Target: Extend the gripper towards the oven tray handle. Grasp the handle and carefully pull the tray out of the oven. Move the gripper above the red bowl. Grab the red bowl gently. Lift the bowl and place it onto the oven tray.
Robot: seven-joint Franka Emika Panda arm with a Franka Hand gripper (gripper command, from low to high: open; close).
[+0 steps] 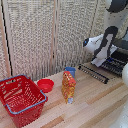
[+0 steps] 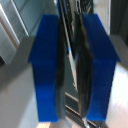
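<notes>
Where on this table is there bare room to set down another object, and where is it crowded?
Bare wood lies in front of the orange carton, towards the exterior view's right, below the open oven door. It is crowded at the exterior view's left, where the red basket, red bowl and carton sit together.

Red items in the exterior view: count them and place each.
2. The red wire basket sits at the exterior view's lower left; the red bowl lies beside it on the table, toward the view's right. Others may be hidden.
</notes>
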